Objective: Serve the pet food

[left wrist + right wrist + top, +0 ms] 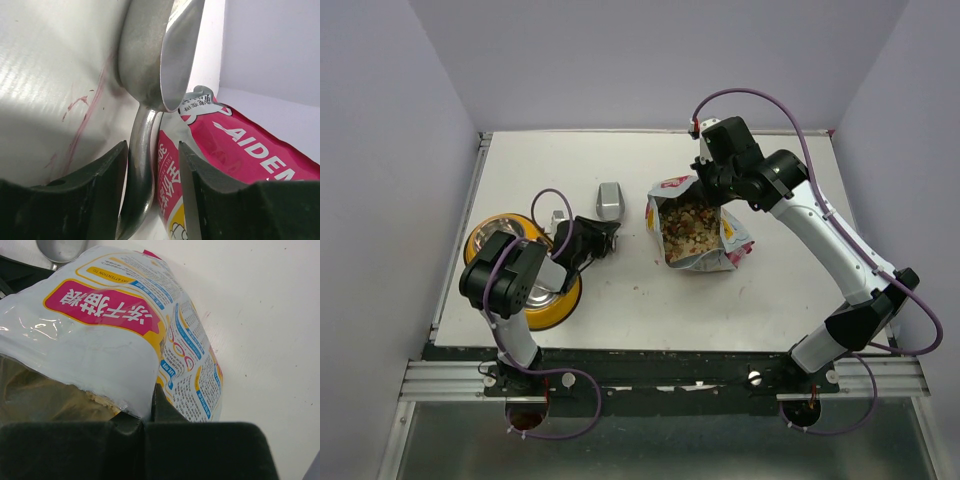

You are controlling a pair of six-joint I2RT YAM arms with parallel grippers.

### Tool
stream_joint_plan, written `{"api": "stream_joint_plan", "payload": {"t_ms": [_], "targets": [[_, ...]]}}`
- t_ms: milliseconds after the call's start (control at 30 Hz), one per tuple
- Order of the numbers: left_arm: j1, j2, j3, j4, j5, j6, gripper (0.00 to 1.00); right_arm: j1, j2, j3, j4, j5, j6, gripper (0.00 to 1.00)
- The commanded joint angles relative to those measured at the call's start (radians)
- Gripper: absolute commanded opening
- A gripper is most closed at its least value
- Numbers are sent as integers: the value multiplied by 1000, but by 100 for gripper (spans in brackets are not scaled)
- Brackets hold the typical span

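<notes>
1. Pet food (688,225): mixed brown/reddish kibble, all of it inside the bag (732,240). In the top view you see it thru the bag's open mouth. The bag lies on the table (650,310) w/ its mouth facing up.

2. R gripper (708,188): sits at the far rim of the bag. Treat it as clenched on the bag. In the R wrist view the gripper (148,412) has both fingers pressed together, w/ the edge of the bag (115,325) pinched between them. The printed side of the bag fills most of that view.

3. Scoop (610,200): metal, lying on the table just left of the bag and apart from it. In the L wrist view the scoop (150,55) has its bowl up-frame, and its handle runs down between the fingers. The bag (240,150) shows right behind it. The scoop's rim (60,249) also shows beyond the bag in the R wrist view.

4. L gripper (605,238): left of the bag, at the scoop's near end. In the L wrist view its (152,150) jaws stand apart and straddle the handle. One finger is at or very near the handle. A gap w/ bag print visible separates the handle from the other finger, so the gripper is not clamped.

5. Feeder (563,308): yellow, farther left of the bag than the scoop, partly hidden under the L arm.
</notes>
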State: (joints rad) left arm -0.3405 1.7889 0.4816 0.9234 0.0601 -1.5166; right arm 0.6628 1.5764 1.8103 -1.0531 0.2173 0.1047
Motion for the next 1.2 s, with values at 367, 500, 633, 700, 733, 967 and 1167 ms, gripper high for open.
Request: {"api": "stream_joint_plan", "payload": {"t_ms": [367,500,633,700,733,967,1167], "targets": [[8,90,95,-12,145,21,38,6,-90,80,58,-21,7,1],[11,99,110,-27,165,24,24,6,-90,81,53,-19,12,1],[18,73,150,-112,204,67,5,4,-88,78,47,-18,20,1],[26,40,166,-150,246,90,0,6,-87,80,42,7,27,1],[32,18,160,-164,266,87,0,6,-85,83,39,16,29,1],[58,-308,31,-243,437,-5,0,6,-64,89,68,103,47,1],[55,-735,259,-1188,483,220,0,6,-44,84,126,221,18,1]]}}
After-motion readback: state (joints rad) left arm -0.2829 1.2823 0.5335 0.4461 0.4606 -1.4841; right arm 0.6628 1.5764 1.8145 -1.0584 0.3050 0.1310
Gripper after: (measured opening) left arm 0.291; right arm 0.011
